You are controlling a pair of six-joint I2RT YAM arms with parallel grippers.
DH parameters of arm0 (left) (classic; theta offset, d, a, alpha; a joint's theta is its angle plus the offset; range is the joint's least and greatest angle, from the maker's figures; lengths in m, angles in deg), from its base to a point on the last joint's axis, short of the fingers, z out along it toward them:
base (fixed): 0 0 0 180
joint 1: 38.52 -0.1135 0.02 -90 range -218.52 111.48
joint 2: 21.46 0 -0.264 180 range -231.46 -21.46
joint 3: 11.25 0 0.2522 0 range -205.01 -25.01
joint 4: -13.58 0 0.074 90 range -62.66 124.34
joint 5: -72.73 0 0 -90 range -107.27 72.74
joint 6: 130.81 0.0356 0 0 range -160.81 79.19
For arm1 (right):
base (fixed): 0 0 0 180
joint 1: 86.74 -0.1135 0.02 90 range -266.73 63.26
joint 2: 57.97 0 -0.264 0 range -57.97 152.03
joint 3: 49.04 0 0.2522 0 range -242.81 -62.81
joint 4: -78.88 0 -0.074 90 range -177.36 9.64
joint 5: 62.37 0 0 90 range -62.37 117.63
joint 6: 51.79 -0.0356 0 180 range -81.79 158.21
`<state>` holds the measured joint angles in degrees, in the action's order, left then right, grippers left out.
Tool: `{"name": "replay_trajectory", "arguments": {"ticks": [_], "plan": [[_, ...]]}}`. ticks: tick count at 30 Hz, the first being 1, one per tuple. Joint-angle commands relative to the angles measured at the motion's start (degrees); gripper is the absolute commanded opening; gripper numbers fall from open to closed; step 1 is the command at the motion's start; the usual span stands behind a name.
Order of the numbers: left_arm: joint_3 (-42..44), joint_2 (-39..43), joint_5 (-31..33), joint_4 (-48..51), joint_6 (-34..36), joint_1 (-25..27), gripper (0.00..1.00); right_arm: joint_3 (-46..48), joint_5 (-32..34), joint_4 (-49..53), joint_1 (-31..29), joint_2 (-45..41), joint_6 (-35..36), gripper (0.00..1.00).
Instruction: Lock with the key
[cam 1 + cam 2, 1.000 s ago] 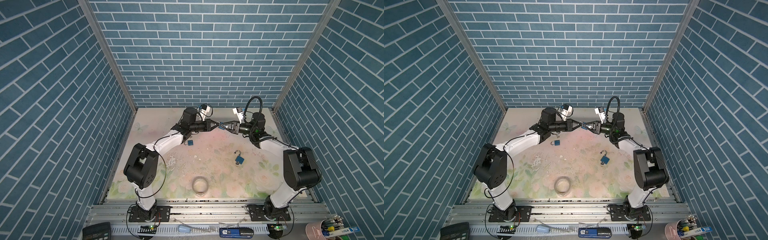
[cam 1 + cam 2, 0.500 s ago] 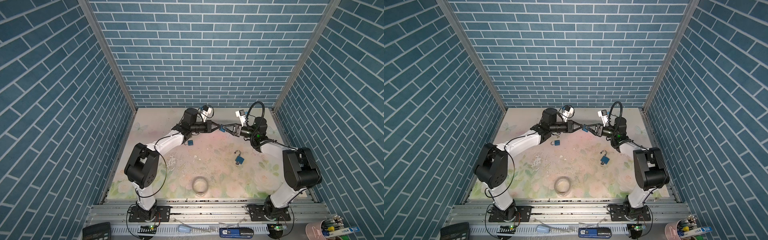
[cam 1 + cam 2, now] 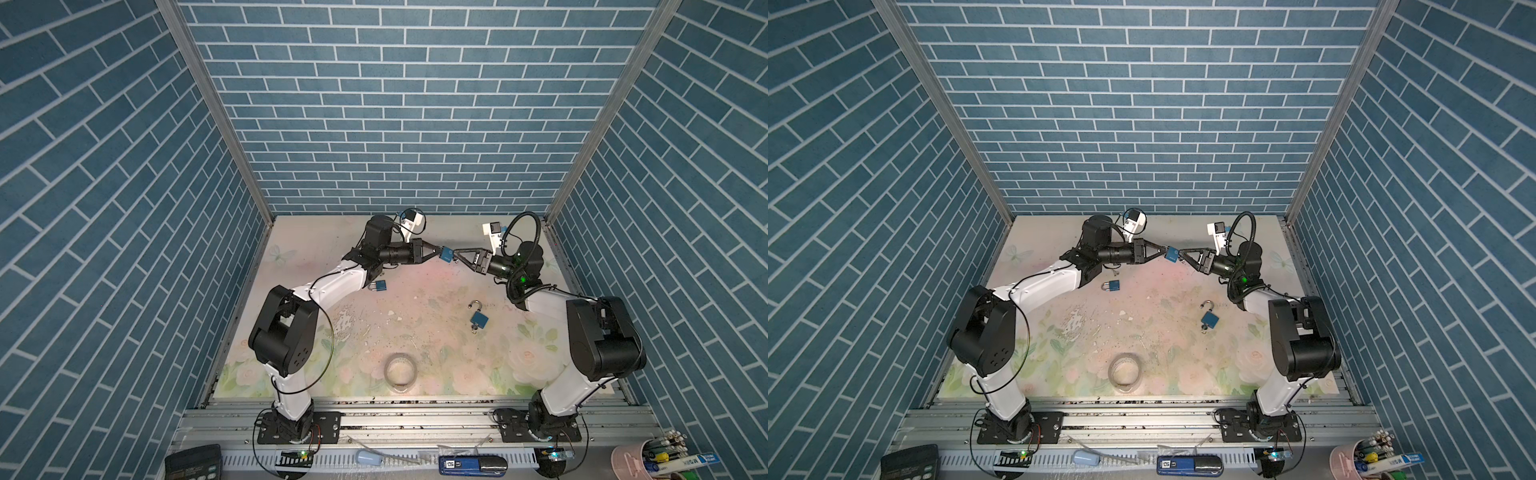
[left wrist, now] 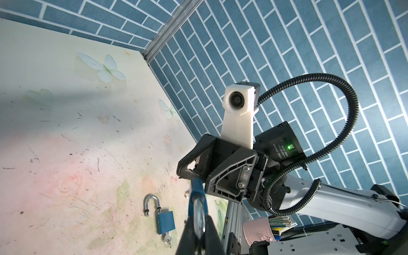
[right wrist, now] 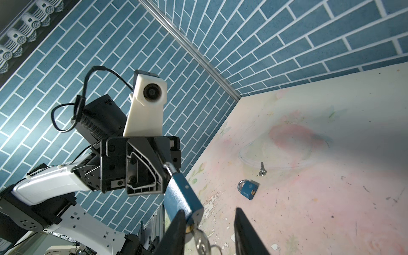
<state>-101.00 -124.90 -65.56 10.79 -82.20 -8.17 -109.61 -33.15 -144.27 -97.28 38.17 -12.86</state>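
Both top views first: the padlock [image 3: 446,254] is up in the air over the 12 o'clock end of the table [image 3: 415,291]. The left gripper [image 3: 438,250] is clamped tight on it from 9 o'clock, and the right gripper [image 3: 456,252] is nosing in from 3 o'clock. Versus a second ago the meeting spot has barely budged. The right wrist and its cable loop have slid a touch toward 3 o'clock, though.

Left wrist view: the shackle [image 4: 198,213] is pinched between the left gripper's fingers, with the blue body pointing at the other arm.

Right wrist view: the key [image 5: 199,239] sits in the keyhole and dangles between the right gripper's jaws. They stand partly apart and aren't pinching it.

My read is that it's loosened off to re-grip for the turn. I can't tell if the shackle is seated, so I wouldn't call it locked yet.
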Motion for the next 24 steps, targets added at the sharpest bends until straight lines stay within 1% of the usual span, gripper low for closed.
{"name": "replay_trajectory", "arguments": {"ticks": [1,12,24], "plan": [[0.57,-0.26,-1.63,-4.93,-1.27,-0.28,0.0,0.73,0.39,-3.74,0.15,0.63,-2.19,0.36],[1.3,0.4,-1.53,-6.9,-2.65,-0.81,0.0,2.99,2.15,-4.19,0.43,0.01,-1.8,0.37],[1.71,-0.27,-2.07,-8.31,-3.61,-0.98,0.0,1.9,0.24,-7.73,0.36,1.4,-4.75,0.35]]}}
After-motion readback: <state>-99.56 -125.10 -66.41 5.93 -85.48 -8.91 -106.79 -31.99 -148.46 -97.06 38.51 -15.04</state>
